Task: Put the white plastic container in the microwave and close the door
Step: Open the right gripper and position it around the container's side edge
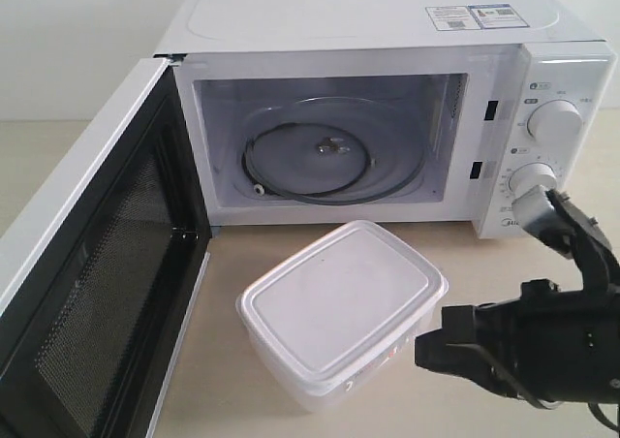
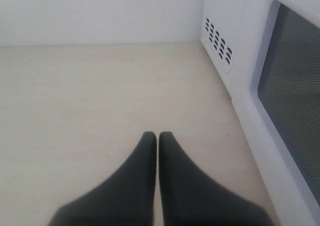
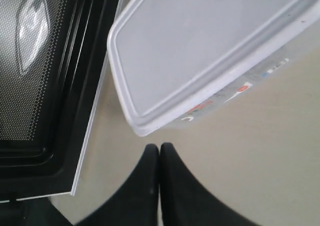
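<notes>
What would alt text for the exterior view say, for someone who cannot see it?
A lidded white container sits on the table before a microwave whose door stands open. The black right gripper points at the container from the right.

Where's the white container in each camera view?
Exterior: white plastic container sits low centre, in front of the open microwave.
Left wrist: not in it.
Right wrist: container lies just beyond the shut right gripper, beside the door.
Shared landmark: the door, mesh face in exterior and right wrist, outer window in left wrist.
</notes>
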{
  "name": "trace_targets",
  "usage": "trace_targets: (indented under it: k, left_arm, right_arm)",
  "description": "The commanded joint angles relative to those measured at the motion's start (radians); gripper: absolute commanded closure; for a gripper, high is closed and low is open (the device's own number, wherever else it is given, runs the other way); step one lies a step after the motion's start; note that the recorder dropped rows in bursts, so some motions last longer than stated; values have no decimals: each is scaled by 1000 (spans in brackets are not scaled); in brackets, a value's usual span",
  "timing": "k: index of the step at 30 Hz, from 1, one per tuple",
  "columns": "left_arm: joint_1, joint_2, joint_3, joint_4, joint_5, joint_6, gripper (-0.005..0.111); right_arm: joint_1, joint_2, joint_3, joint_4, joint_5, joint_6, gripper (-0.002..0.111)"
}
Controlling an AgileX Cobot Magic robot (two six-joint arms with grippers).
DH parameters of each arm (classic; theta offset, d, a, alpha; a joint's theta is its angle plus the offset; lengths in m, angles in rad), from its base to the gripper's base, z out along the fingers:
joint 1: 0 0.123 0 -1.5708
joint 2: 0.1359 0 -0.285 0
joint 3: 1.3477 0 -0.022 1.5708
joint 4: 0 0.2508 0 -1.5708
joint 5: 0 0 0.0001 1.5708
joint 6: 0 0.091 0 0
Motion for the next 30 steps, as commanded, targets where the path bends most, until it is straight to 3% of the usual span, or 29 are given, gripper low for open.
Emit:
trace_targets:
  k: [1,6,10,18,22,27,30]
  left_arm:
    - [-6,-2,3,-7,-1,-4,103]
    - [-6,-2,3,-7,-1,-4,103]
    - [-6,-2,3,-7,-1,-4,103]
    - [-6,-2,3,-7,-1,-4,103]
    - [-6,-2,3,-7,-1,-4,103]
    - [-6,-2,3,-7,-1,-4,103]
    - [-6,-2,3,-7,-1,-4,103]
  right_arm:
    - [-83,103,42,90,131,-198,108]
    - [-83,302,18,90,210,-273,108]
    - [-83,333,-32,90,221,-274,108]
    - [-83,333,-45,90,-28,-163,107]
    - [-83,333,-63,90,41,-145,92]
    - [-83,333,-84,90,21,-76,54]
    - [-83,333,-92,90,17,-40,50]
